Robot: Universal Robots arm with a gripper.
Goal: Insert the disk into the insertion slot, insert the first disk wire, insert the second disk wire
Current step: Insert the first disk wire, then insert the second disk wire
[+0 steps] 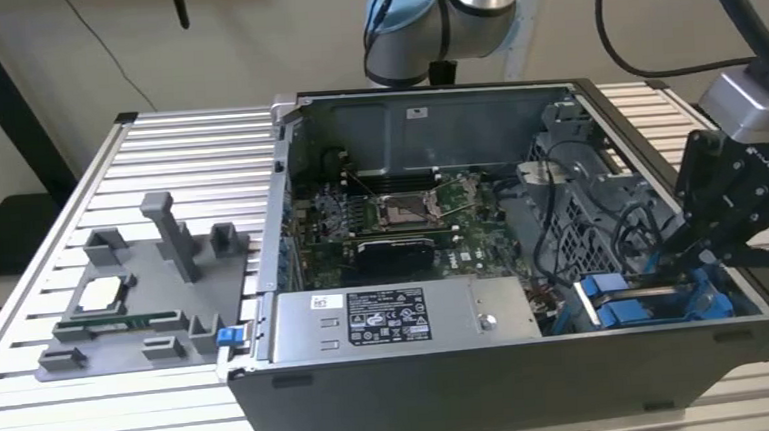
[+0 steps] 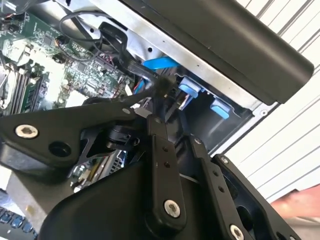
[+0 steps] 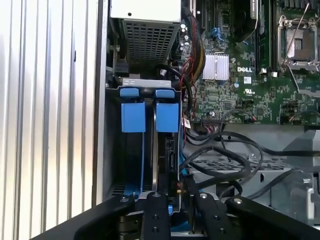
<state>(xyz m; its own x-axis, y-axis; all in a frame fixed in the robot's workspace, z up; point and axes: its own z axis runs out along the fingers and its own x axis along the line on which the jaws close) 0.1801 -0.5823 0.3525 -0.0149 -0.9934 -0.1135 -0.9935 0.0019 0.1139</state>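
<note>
1. The claw (image 3: 176,194) is reaching down into the open computer case (image 1: 503,399). In the exterior view it is working at the case's near corner on that view's right, just past the end of the power-supply box (image 1: 391,320).
2. The claw is spread, but whether it is pinching something cannot be told, because its tip is sitting deep among dark parts.
3. The insertion slot (image 3: 131,160) is lying directly under the claw. Its long axis is running from the two blue tabs (image 3: 133,117) straight toward the claw, so the claw is hanging over the end far from the tabs.
4. A dark slab with a blue edge, judged to be the disk (image 3: 165,155), is standing on edge inside the slot beside one tab. It looks already seated, though its silver face is not showing.
5. A bundle of black wires (image 3: 220,152) is looping just beside the slot, on the side facing the motherboard (image 1: 399,215), close to the claw's tip. Whether any wire is plugged into the disk is hidden.
6. The case is resting on the slatted table (image 1: 49,416).
</note>
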